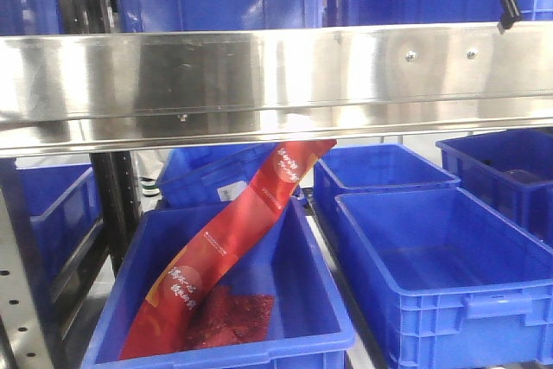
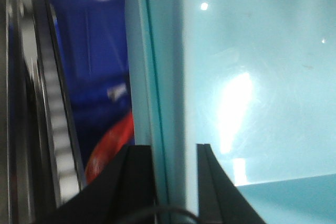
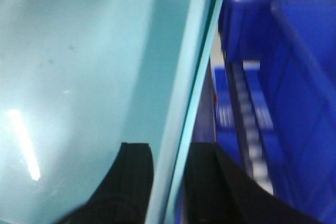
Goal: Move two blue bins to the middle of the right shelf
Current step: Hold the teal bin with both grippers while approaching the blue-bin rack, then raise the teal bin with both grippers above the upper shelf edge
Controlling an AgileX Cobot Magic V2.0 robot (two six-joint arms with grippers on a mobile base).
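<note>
the bin in hand shows only in the two wrist views, pale teal in colour: its left wall [image 2: 168, 77] runs up from six o'clock toward twelve between the fingers of the left gripper [image 2: 176, 182], and its right wall [image 3: 184, 98] leans from six toward one o'clock between the fingers of the right gripper [image 3: 170, 182]. each gripper straddles its wall, one finger inside and one outside; the right one sits tight on the rim, while on the left a sliver of gap shows beside the inner finger, so i read both as clamped but the left hold looks the weaker. where this bin sits in the front view i cannot tell; the arms do not appear there. the likely trouble from here, as i judge it, is a twist or slip: two thin-wall pinches share the load, and if one arm leads the other the wall could slide out of the fingers or the bin could tilt and catch the steel shelf edge [image 1: 276, 84] that crosses the front view from nine to three o'clock. below that edge stand blue bins: one at six o'clock [image 1: 285, 300] holding a long red packet [image 1: 225, 257] propped against its rim, an empty one at four o'clock [image 1: 432, 265], more behind it. perforated uprights and further blue bins fill the aisle on both sides, so clearance looks tight.
</note>
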